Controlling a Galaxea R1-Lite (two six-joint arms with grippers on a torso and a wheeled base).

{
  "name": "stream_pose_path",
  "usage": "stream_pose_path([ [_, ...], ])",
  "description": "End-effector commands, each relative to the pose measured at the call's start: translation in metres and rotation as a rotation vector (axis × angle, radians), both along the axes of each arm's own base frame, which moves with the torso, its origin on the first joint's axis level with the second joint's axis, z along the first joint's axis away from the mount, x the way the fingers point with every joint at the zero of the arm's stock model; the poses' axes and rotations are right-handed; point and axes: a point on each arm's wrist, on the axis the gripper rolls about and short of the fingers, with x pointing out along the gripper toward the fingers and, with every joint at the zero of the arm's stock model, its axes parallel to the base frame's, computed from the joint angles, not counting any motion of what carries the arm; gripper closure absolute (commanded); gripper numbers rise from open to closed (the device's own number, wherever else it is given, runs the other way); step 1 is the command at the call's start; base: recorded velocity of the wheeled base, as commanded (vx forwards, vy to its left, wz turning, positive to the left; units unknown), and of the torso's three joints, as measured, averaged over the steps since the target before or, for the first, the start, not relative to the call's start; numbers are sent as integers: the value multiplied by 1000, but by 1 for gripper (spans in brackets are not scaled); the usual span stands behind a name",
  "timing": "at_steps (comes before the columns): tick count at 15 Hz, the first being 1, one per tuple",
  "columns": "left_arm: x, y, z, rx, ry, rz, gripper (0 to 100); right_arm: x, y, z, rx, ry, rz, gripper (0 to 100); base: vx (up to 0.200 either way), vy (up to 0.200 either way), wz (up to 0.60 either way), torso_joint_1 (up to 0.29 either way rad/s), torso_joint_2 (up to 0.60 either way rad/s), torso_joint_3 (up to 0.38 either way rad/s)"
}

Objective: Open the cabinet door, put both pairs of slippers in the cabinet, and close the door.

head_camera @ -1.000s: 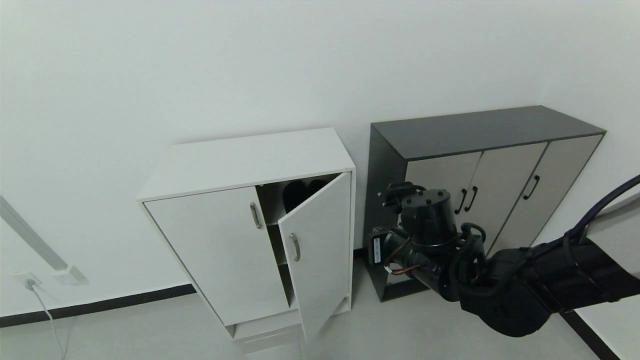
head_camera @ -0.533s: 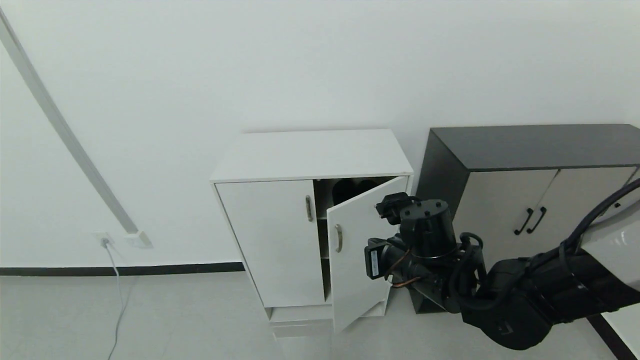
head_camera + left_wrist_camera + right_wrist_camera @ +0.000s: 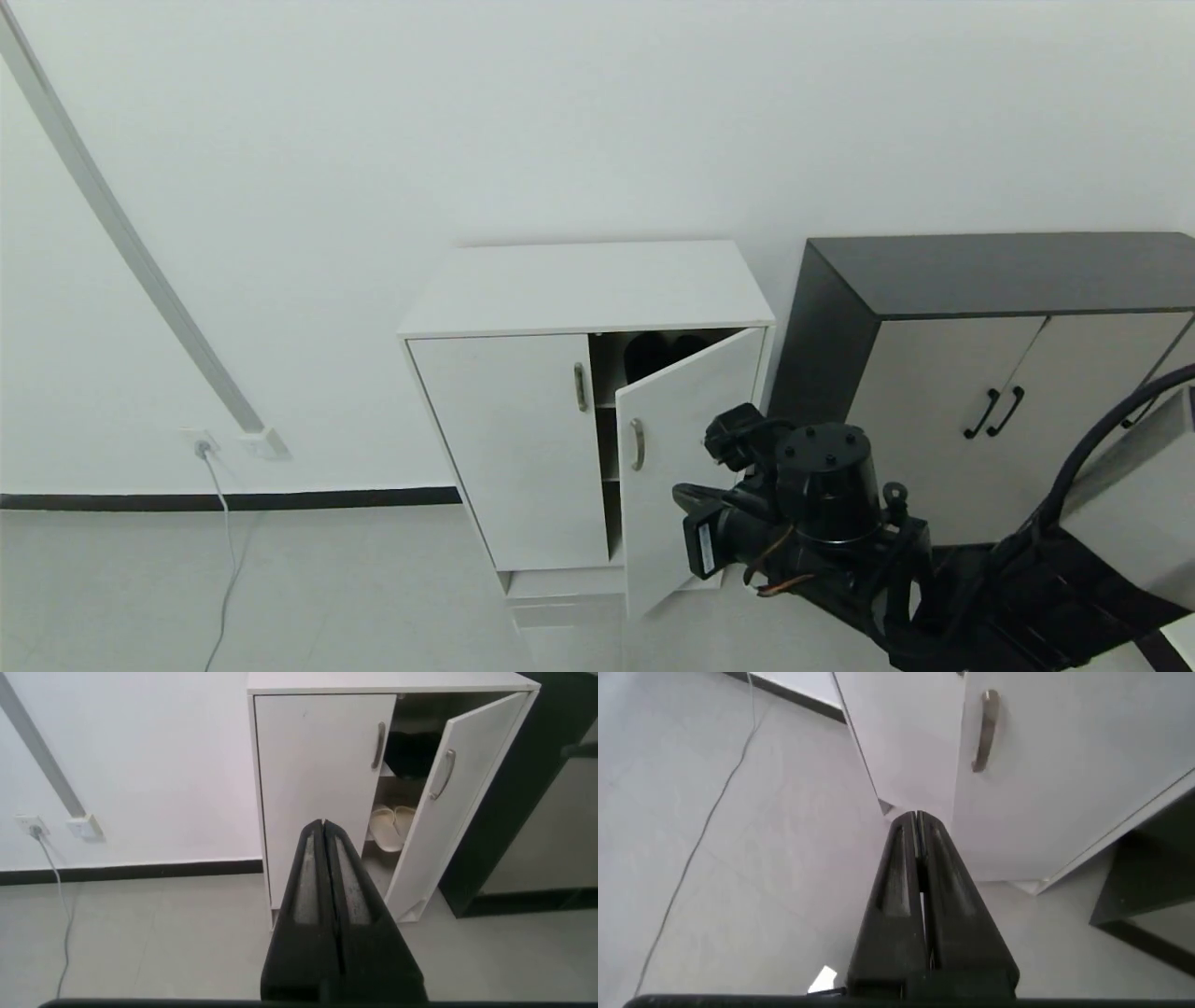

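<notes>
1. My left fingers are pressed flat together with nothing between them. My right fingers are closed and empty too.
2. The white cabinet stands against the wall, just beside a dark grey cabinet. Its left door is shut and its right-hand door stands ajar, hinged on the side by the grey cabinet.
3. Inside, a pale pair of slippers lies on a lower shelf. On the shelf above sits a dark pair; it is dim in there, so I take those shapes for slippers rather than swear to it.
4. With both pairs seemingly in, closing the door looks like the step in hand.
5. I judge the door to be a stiff, light board that swings easily on its hinges, so it needs no grip.
6. Its bar handle is slim, smooth metal, and closed fingers could skid off it.
7. I would rather push on the flat face near the handle edge, far from the hinges, where a gentle shove turns it best.
8. My right fingers point at that face, below the handle and apart from it.
</notes>
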Motion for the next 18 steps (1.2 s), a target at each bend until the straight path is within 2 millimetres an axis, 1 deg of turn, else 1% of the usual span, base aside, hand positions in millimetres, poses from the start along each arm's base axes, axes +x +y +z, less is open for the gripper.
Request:
stream_pose_path([
  [1,0,0,0,1,2,0,100,-5,-3,-17,-39,45,28,100,0,0,0,0,0,0],
  [2,0,0,0,1,2,0,100,-6,-3,-18,-43,50,32,100,0,0,0,0,0,0],
  [5,0,0,0,1,0,-1,100,-7,-4,-24,-77,49,43,100,200,0,0,-6,1,4],
  [14,0,0,0,1,0,-1,100,-8,-5,-26,-80,51,45,100,200,0,0,6,3,4],
  [18,0,0,0,-2,0,0,100,-5,-2,-35,-83,50,36,100,0,0,0,0,0,0],
])
